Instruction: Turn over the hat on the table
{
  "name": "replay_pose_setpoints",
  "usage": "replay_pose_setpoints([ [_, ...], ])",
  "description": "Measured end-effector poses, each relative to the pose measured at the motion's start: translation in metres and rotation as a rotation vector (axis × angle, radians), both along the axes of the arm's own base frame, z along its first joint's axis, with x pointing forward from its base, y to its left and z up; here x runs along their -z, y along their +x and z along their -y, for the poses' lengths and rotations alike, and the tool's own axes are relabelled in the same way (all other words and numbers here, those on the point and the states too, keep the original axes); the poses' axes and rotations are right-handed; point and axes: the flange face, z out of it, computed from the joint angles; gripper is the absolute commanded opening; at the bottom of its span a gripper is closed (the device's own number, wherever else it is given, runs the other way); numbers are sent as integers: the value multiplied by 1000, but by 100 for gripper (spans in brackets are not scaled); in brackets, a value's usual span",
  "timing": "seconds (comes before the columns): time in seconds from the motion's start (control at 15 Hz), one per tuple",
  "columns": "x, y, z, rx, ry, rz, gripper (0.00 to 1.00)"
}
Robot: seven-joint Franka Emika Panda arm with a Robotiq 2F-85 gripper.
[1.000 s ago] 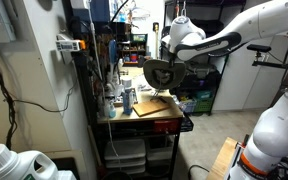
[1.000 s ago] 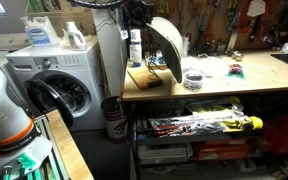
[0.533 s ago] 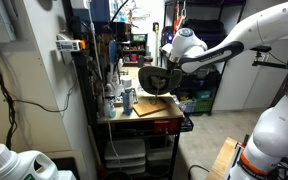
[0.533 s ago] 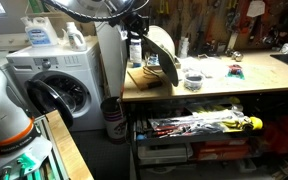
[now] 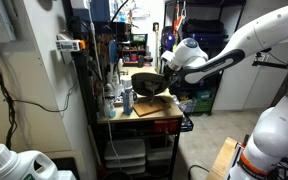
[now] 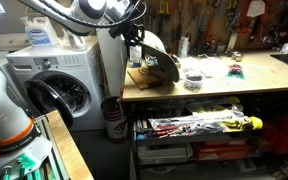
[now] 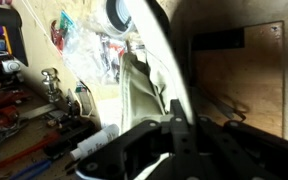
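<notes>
The hat (image 5: 147, 82) hangs tilted low over the table (image 5: 154, 121), its dark olive-black face showing in one exterior view and its brim edge and pale side (image 6: 157, 55) in the other. My gripper (image 5: 167, 72) is shut on the hat's brim. In the wrist view the brim (image 7: 156, 50) runs between the dark fingers (image 7: 176, 128), with the pale tan face (image 7: 136, 92) to the left. The hat's lower edge is close to a brown board (image 6: 149, 77) on the table; I cannot tell whether it touches.
Small bottles and cans (image 5: 119, 99) stand at the table's far end. A small round tub (image 6: 194, 80) and a teal item (image 6: 236, 71) lie on the top. A washing machine (image 6: 54, 85) stands beside the table. Shelves with a yellow-handled item (image 6: 209, 125) sit below.
My arm has lowered the hat from upright and high to tilted close above the table, with the gripper still shut on the brim.
</notes>
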Motion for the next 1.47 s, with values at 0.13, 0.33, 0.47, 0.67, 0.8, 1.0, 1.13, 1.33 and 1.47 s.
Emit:
replay_pose_setpoints([
  [0.13,9,-3,-2,-35,-5,-17,1],
  [0.33,17,-6,-3,-67,-11,-44,1],
  [0.47,18,-7,-3,-89,-7,-56,1],
  [0.67,22,-8,-5,-121,23,-77,37],
  [0.8,23,-8,-6,-140,32,-86,51],
  [1.0,24,-8,-5,-149,46,-93,75],
  [1.13,24,-8,-4,-148,71,-104,88],
  [1.33,24,-8,-4,-155,113,-115,100],
  [1.47,23,-9,-3,-155,138,-128,100],
])
